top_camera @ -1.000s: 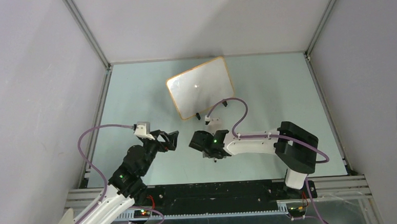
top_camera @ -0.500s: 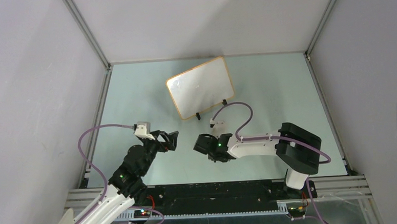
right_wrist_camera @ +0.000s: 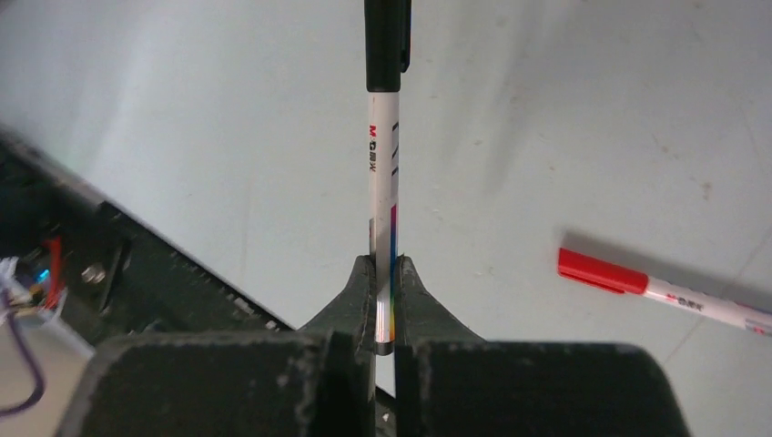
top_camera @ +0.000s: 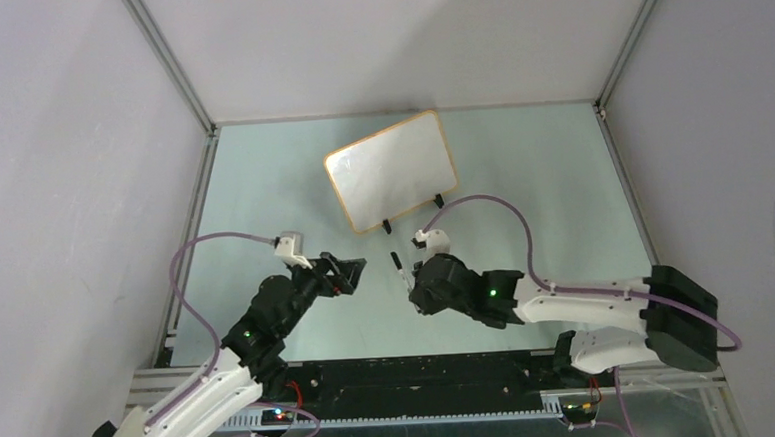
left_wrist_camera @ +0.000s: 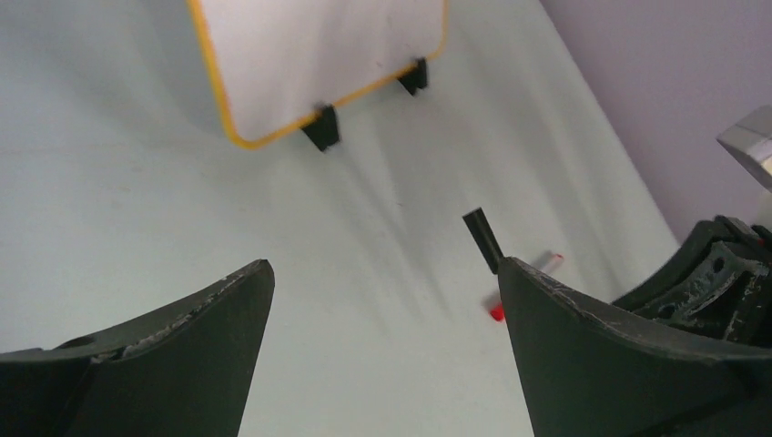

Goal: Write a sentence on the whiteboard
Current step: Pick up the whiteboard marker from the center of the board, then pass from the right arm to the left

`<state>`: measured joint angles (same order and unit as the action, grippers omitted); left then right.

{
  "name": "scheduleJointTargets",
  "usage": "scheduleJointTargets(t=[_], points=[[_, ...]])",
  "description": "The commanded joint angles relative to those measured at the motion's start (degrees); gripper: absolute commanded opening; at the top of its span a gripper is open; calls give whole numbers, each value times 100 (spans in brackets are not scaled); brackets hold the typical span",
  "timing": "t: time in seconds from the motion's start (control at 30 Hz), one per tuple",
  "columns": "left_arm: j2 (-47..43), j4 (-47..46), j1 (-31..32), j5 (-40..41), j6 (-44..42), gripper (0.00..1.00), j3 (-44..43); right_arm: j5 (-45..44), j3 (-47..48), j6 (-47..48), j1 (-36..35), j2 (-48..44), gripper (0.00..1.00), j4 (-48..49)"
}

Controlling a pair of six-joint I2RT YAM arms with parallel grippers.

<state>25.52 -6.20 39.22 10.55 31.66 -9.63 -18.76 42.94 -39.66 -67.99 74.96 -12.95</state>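
The whiteboard (top_camera: 391, 173) stands tilted on two black clip feet at the back middle of the table; it also shows in the left wrist view as whiteboard (left_wrist_camera: 309, 55). Its face is blank, and no sentence is in view. My right gripper (top_camera: 411, 281) (right_wrist_camera: 382, 264) is shut on the white barrel of a black-capped marker (right_wrist_camera: 383, 173) (top_camera: 398, 266), capped end pointing away from the jaws. My left gripper (top_camera: 354, 272) (left_wrist_camera: 382, 264) hangs open and empty just left of that marker (left_wrist_camera: 482, 238).
A red-capped marker (right_wrist_camera: 637, 284) (left_wrist_camera: 497, 311) lies flat on the pale green tabletop (top_camera: 262, 195) beside my right gripper. Grey walls and metal rails close in the table, and a black base rail (top_camera: 422, 372) runs along the near edge.
My right gripper has shut on the black-capped marker and turned toward the left gripper, its elbow swinging out to the right. My left gripper has crept slightly right, still open.
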Motion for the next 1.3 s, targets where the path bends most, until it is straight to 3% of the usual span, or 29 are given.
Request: scheduleJointTargets(t=[0.0,0.23,0.5,0.6,0.8,0.87,0.97,1.03,1.27], points=[[524,-972,9,-945,1360,99,-110,1006,-312,986,150,-477,0,1156],[1277,-864,14,-1351,2027,89,-675,1524,-321,1255,210,-627,0,1437],[1802,-978,-29,-1526,2413,58,-824,2213,-321,1492,347,-756,0,1483],[1992,-1041,-43,-1588,2486,54,-849,2242,-321,1551,373,-810,0,1380],[2233,-1144,-44,-1694,2550,28,-926,2289,-321,1619,429,-907,0,1322],[2256,-1121,-42,-1672,2558,28,-955,2312,-321,1635,443,-902,0,1321],[2230,-1026,-38,-1627,2560,38,-1025,2305,-321,1635,465,-877,0,1103],[2202,-909,-44,-1592,2545,39,-1060,2295,-321,1631,503,-851,0,1050],[2093,-758,-102,-1564,2512,33,-1068,2336,-321,1626,616,-864,0,970]])
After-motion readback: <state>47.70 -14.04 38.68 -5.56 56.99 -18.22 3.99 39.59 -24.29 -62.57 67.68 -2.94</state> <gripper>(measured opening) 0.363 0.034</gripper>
